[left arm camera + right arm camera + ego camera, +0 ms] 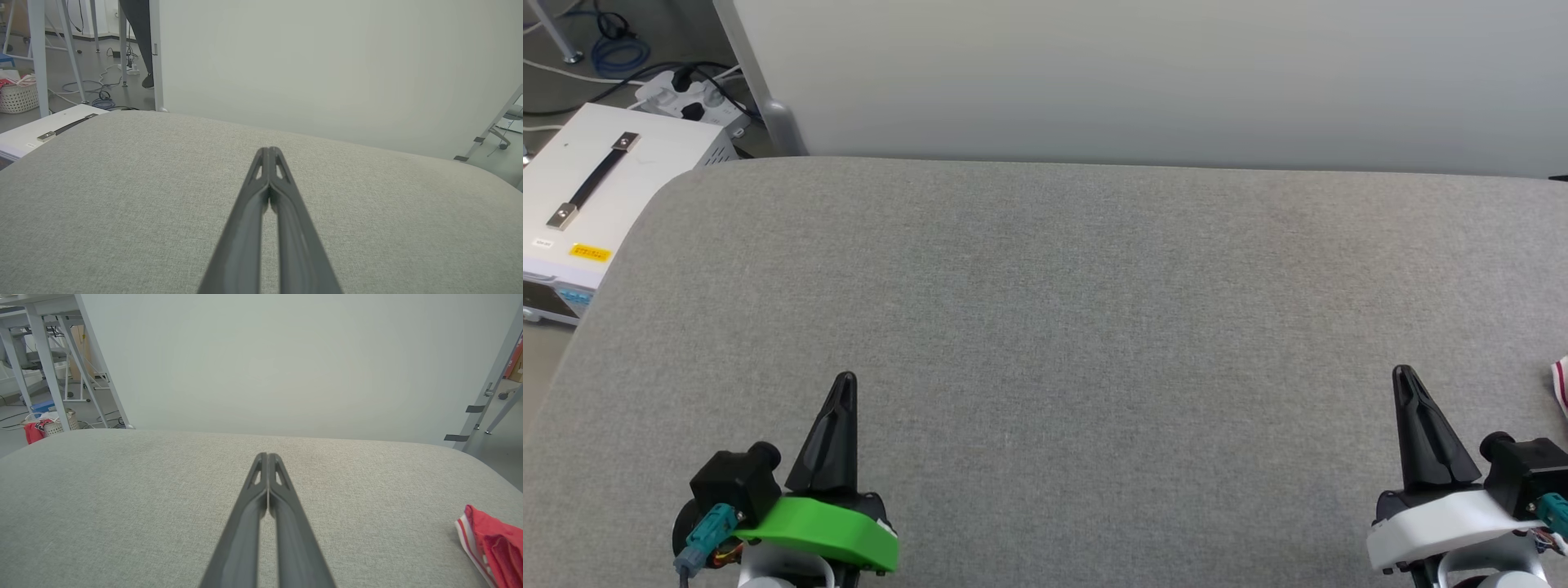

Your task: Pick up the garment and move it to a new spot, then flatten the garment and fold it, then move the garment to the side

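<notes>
Not much of the garment (1561, 388) to see in the head view: only a sliver of white cloth with red stripes pokes in at the right edge of the frame, and the rest is cut off. The right wrist view shows more of the garment (492, 547). It is a rumpled red bunch with red-and-white striped trim at the lower right corner, running out past the right and bottom edges. How it is laid out can't be told.

It lies on the grey cloth table (1045, 286), off to the right of the right gripper (1403, 371) and apart from it, with bare cloth between them. The left gripper (844, 384) is well away, across the frame at the lower left.

Both pairs of fingers are pressed tight together with nothing between them. That's plain in the left wrist view (269, 151) and in the right wrist view (267, 456).

The arms sit low in the head view. The left wears a green collar and the right a white one, and their fingers point up the frame toward the pale wall (1143, 73). The tips are clear of the table.

A white box with a black handle (580, 188) sits at the upper left.
</notes>
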Tool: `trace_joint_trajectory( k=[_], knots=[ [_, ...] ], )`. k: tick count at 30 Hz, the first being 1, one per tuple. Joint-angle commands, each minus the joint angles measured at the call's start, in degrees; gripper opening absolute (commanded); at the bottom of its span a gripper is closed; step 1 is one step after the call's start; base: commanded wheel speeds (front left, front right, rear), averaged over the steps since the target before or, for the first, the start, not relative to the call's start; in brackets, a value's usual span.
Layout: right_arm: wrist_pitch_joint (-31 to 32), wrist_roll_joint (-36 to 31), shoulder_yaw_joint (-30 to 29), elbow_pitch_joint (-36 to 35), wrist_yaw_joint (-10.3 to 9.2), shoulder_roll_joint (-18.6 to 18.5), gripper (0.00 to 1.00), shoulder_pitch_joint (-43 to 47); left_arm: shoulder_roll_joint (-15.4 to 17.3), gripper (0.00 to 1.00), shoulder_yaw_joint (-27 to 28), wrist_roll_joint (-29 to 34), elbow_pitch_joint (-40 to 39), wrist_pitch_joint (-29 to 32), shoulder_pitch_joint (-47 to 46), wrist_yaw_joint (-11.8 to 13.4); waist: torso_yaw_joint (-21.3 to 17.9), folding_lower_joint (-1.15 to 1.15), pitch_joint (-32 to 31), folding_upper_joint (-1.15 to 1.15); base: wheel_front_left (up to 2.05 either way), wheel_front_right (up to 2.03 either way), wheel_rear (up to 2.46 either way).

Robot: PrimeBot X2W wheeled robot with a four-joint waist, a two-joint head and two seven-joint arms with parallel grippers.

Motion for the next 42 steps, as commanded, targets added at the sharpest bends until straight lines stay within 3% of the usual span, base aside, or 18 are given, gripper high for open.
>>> trace_joint_trajectory(
  k=[1,42],
  knots=[
    [0.35,-0.68,0.18,0.0,-0.01,0.09,0.0,-0.33,-0.31,0.0,0.26,1.05,-0.35,0.4,-0.06,0.29,-0.05,0.0,-0.03,0.0,0.0,0.0,0.0],
    [5.24,-3.82,1.32,-0.01,-0.03,0.91,0.0,-1.44,-1.71,0.0,1.6,8.84,-2.38,6.16,-0.26,3.18,-1.79,0.0,-1.01,0.0,0.0,0.0,0.0]
  ],
)
